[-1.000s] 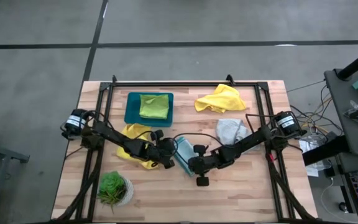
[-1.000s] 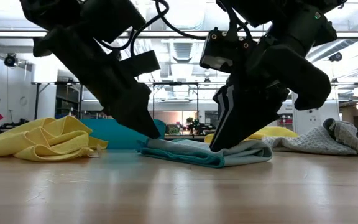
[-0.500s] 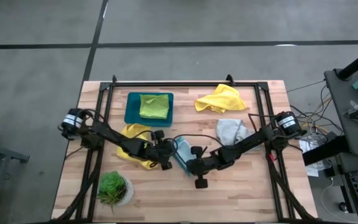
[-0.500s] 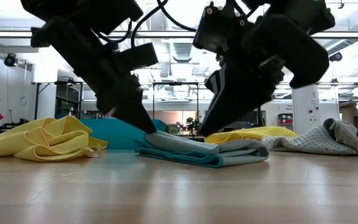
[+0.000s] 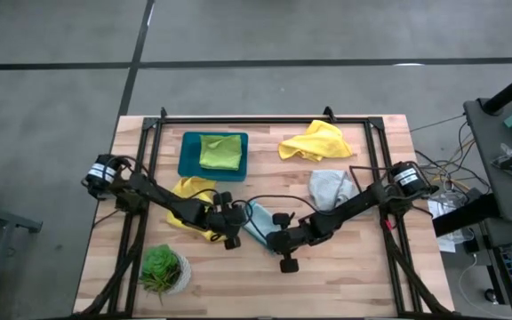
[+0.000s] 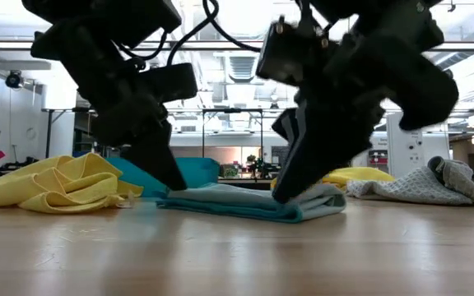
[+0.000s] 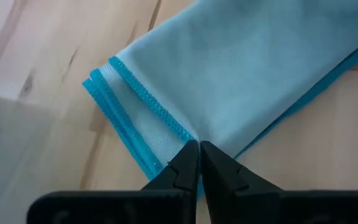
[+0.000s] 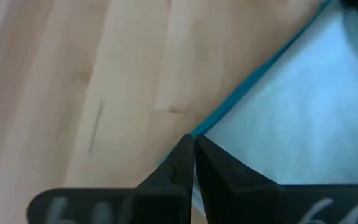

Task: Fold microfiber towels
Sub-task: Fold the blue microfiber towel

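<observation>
A folded light blue towel (image 5: 258, 219) (image 6: 245, 202) lies flat on the wooden table's middle, its stacked hemmed edges (image 7: 126, 115) showing several layers. My left gripper (image 5: 233, 228) (image 7: 199, 155) slants down onto the towel's left end and is shut. My right gripper (image 5: 276, 235) (image 8: 191, 148) slants down onto its right, nearer end, also shut. Both arms hide part of the towel from above. My left gripper has its shut fingertips on the towel's hemmed edge (image 7: 182, 134), near one end, slanting down from the table's left. How many layers lie between them I cannot tell. The towel stays flat on the table. My right gripper has its shut fingertips at the towel's teal-stitched edge (image 8: 207, 127), slanting down from the table's right. The fingers hide the spot itself. The towel lies on the table (image 8: 104, 93) there too.
A crumpled yellow towel (image 5: 194, 201) lies under my left arm. Another yellow one (image 5: 314, 142) and a pale grey one (image 5: 330, 187) lie at the far right. A teal tray (image 5: 189, 162) holds a lime green towel (image 5: 220, 151). A potted plant (image 5: 161, 267) stands near left.
The light blue towel has slid a little along the table toward its left edge, staying flat and folded. Both grippers have gone a little toward the table's near edge. My left gripper has tipped to a steeper slant.
</observation>
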Motion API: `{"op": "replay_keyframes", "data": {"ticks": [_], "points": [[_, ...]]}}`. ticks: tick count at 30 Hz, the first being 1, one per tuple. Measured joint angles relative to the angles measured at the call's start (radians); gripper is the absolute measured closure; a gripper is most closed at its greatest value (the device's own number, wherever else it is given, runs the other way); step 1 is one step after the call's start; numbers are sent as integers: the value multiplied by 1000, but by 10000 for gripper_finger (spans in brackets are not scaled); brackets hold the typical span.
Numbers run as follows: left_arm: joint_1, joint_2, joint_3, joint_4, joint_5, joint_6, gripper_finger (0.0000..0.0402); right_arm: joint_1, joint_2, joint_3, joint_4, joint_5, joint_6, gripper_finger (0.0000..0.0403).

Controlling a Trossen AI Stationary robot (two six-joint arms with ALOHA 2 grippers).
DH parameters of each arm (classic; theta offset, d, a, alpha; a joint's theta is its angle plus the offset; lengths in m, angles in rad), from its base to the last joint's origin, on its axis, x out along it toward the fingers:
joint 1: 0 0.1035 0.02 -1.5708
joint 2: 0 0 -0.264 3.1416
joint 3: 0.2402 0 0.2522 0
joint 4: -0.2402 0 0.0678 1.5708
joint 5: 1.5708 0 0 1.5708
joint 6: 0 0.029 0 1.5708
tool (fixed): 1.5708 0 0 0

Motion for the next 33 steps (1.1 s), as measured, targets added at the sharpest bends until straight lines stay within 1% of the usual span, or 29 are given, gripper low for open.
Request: {"op": "replay_keyframes", "data": {"ticks": [4, 9, 17, 26, 29, 33], "points": [[0, 0, 0, -10, 0, -20, 401, -1, 26, 0, 10, -3, 3, 394], [0, 0, 0, -42, 4, -31, 401, -4, 33, 0, 10, -58, 13, 394], [-1, -4, 1, -54, 4, -31, 401, -5, 33, 1, -26, -72, 6, 394], [0, -19, 1, -66, -1, -28, 400, -20, -19, 2, -101, -88, -14, 394], [0, -24, 3, -72, -3, -28, 392, -19, -48, 2, -126, -90, -13, 394], [0, -39, 5, -70, -3, -28, 359, -19, -72, 3, -153, -86, 10, 394]]}}
